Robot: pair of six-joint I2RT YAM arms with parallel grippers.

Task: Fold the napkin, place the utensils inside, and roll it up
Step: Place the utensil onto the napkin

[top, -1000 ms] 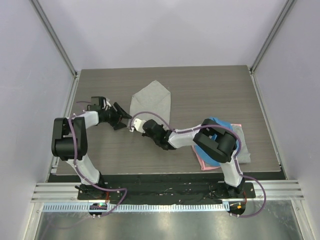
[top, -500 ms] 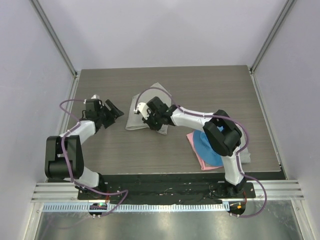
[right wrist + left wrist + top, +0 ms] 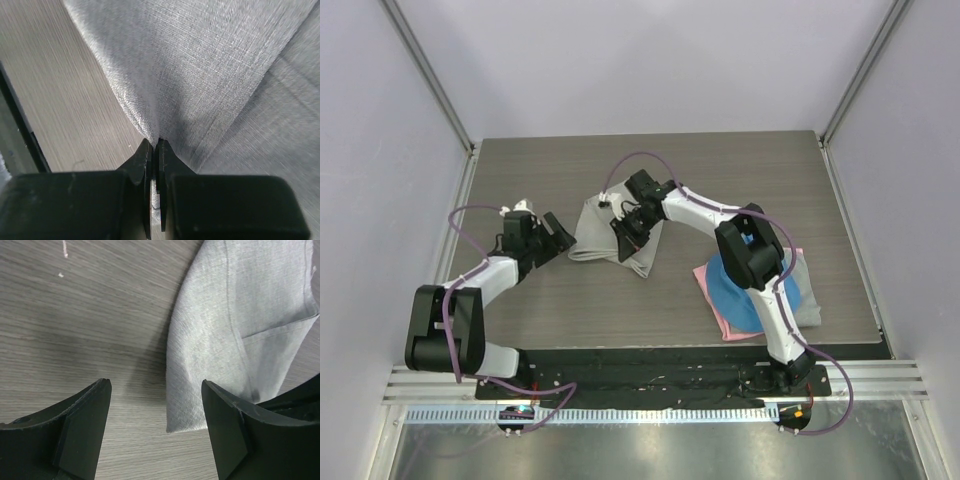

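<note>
No writing, label, brand mark, number or sign can be read in any of the views.
</note>
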